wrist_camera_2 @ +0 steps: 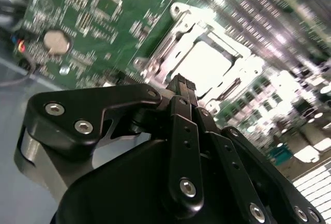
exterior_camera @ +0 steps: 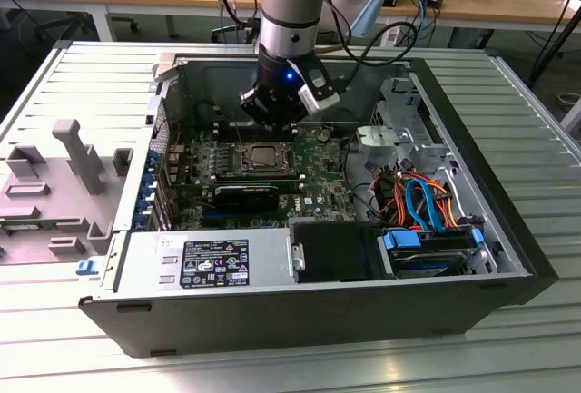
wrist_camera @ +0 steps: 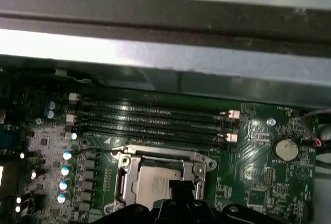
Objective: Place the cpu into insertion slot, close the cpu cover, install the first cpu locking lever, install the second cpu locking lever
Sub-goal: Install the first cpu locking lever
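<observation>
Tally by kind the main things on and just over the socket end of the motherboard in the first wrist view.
cpu: 1
cpu cover: 1
coin cell battery: 1
gripper: 1
Total: 4

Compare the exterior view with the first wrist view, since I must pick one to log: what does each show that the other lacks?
The exterior view adds the open computer case, its power supply and the orange and blue cables. The first wrist view adds the coin battery and the memory slots' white latches. Both share the cpu framed by the lowered cpu cover, with the gripper close by.
</observation>
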